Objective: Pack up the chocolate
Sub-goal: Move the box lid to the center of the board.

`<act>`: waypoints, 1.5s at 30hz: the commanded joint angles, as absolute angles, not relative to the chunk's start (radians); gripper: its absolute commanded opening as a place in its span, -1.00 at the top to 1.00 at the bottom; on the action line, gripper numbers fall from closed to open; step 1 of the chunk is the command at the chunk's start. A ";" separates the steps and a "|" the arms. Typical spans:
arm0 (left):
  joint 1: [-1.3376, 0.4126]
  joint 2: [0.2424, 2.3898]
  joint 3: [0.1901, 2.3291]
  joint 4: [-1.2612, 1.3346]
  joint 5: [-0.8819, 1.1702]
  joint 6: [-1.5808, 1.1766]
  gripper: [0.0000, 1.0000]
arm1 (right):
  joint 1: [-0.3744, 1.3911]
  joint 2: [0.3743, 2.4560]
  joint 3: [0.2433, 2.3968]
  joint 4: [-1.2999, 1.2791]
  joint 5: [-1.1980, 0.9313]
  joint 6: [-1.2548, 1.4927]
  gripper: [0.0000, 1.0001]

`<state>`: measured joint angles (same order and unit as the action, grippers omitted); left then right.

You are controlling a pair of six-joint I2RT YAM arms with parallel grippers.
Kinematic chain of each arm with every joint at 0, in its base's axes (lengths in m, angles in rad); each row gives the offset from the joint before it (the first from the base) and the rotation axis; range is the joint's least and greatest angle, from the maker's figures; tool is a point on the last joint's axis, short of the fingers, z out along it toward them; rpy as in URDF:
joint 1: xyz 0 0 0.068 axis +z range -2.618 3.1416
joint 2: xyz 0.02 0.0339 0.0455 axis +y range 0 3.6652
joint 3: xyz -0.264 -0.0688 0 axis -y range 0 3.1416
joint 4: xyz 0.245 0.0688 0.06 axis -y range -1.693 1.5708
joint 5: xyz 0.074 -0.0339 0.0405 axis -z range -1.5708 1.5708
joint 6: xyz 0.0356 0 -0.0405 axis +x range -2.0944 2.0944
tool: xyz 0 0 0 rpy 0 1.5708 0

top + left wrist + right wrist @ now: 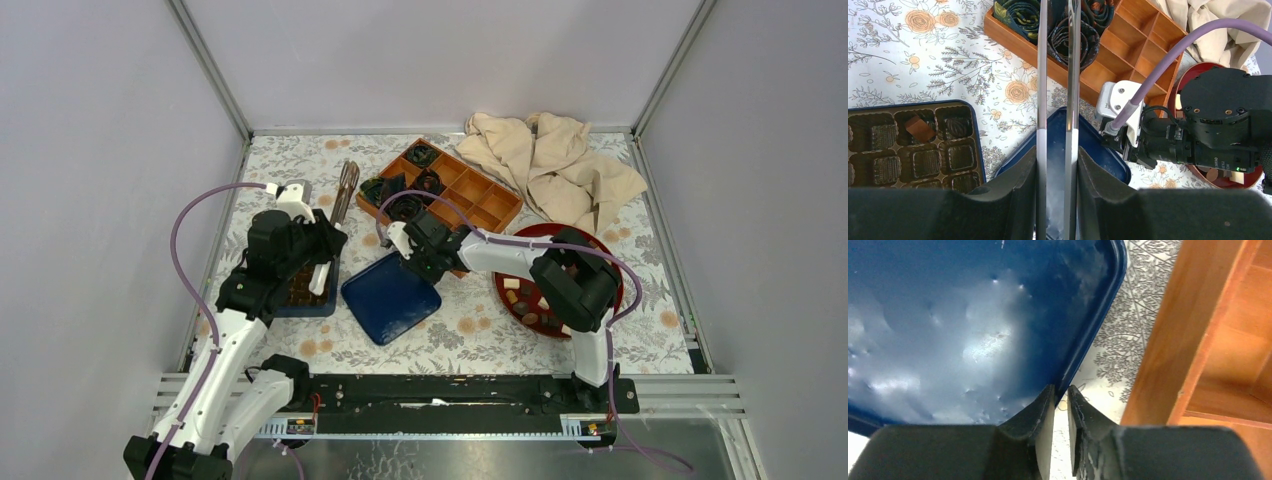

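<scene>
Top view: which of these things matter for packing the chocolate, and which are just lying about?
For the job:
chocolates in the red bowl
blue box
blue lid, its rim between the fingers of the right hand
tongs, held in the left hand

Lying about:
wooden tray with dark paper cups
beige cloth

No text can be read; small white markings on the right arm's black housing (1220, 150) are illegible.
</scene>
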<state>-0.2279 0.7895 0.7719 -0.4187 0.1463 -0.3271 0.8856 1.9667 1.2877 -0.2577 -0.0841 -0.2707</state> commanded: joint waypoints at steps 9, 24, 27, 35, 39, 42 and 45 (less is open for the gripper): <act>-0.217 0.758 0.767 -0.321 0.157 -0.313 0.30 | 0.826 1.983 1.307 -0.268 0.144 -0.350 0.72; -0.215 0.757 0.766 -0.319 0.161 -0.313 0.30 | 0.682 1.987 1.341 -0.251 0.195 -0.385 0.64; -0.215 0.756 0.765 -0.319 0.161 -0.313 0.30 | 0.654 1.994 1.360 -0.250 0.208 -0.396 0.63; -0.210 0.732 0.763 -0.316 0.137 -0.314 0.30 | 0.633 1.866 1.371 -0.344 -0.028 -0.440 -0.05; -0.205 0.720 0.763 -0.316 0.119 -0.316 0.30 | 0.635 1.805 1.401 -0.416 -0.274 -0.443 -0.18; -0.197 0.714 0.762 -0.315 0.103 -0.317 0.30 | 0.635 1.795 1.410 -0.430 -0.526 -0.426 -0.23; -0.187 0.712 0.762 -0.319 0.070 -0.320 0.30 | 0.640 1.823 1.409 -0.336 -0.736 -0.292 -0.23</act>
